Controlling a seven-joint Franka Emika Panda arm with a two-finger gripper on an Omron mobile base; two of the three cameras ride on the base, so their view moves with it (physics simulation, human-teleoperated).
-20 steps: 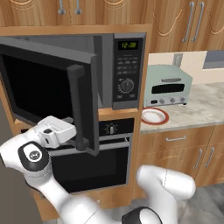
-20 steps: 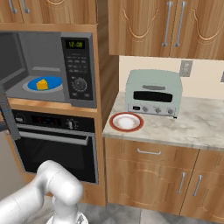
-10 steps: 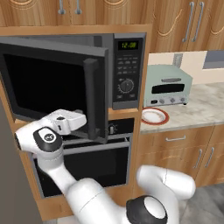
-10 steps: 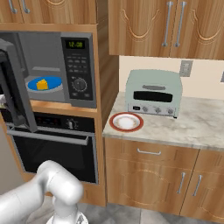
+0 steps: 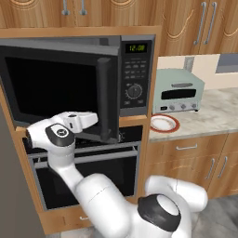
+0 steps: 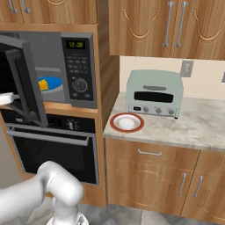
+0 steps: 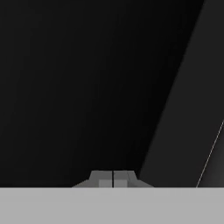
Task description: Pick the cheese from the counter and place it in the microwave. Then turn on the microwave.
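Observation:
The cheese (image 6: pixel 42 83), a small yellow-orange wedge, lies on a blue plate (image 6: pixel 52 82) inside the microwave (image 6: pixel 79 72). The microwave's dark glass door (image 5: pixel 60 88) stands partly open, its vertical bar handle (image 5: pixel 104 95) facing me. My gripper (image 5: pixel 93 119) is shut and empty, pressed against the lower outside of that door just left of the handle. In the hand view the two fingertips (image 7: pixel 113 179) sit together right up against dark glass. The green display (image 5: pixel 136 48) is lit.
A black oven (image 5: pixel 93 162) with a horizontal handle sits under the microwave. On the counter (image 6: pixel 193 127) to the right stand a pale-green toaster oven (image 6: pixel 154 93) and a red-rimmed plate (image 6: pixel 127 122). Wooden cupboards hang above and drawers sit below.
The microwave door has swung further toward shut. My gripper has moved right and forward with it, staying against the door.

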